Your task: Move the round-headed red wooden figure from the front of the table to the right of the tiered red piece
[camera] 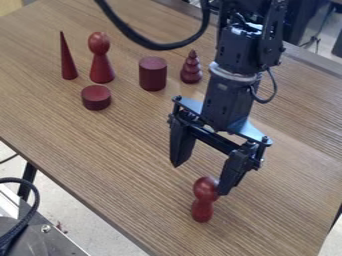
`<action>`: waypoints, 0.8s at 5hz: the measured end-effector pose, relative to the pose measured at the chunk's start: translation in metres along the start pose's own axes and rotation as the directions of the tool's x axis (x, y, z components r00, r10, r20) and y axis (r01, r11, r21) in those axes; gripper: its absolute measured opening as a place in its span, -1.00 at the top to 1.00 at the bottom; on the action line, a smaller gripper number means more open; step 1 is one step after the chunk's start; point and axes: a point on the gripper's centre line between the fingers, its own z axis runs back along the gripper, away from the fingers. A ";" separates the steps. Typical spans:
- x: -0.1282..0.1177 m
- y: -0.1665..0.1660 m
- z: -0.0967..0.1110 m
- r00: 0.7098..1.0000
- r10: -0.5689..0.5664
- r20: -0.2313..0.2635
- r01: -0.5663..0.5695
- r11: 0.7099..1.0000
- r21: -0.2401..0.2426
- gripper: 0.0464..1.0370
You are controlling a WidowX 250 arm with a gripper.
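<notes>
The black gripper (200,179) hangs over the right part of the wooden table, its two fingers spread wide in the open position with nothing held between them. Just below it is a red piece (203,200) with a round head, a narrow neck and a rounded base. The right fingertip is right beside the head of this piece; whether they touch I cannot tell.
Farther back stand a thin red cone (67,60), a tall round-headed piece (101,62), a dark red cylinder (153,74) and a tiered piece (191,69). A short cylinder (96,98) is in front of them. The table's (127,150) front edge slants down toward the right.
</notes>
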 end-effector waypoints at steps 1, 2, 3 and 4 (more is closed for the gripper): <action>-0.002 0.000 -0.005 1.000 -0.006 -0.008 0.006 1.000 -0.024 -0.92; -0.004 -0.003 -0.009 1.000 -0.016 -0.006 0.016 0.999 -0.030 -0.92; -0.008 -0.004 -0.015 1.000 -0.013 -0.022 0.012 0.999 -0.046 -0.92; -0.006 -0.007 -0.021 0.999 -0.016 -0.028 0.015 0.999 -0.039 -0.92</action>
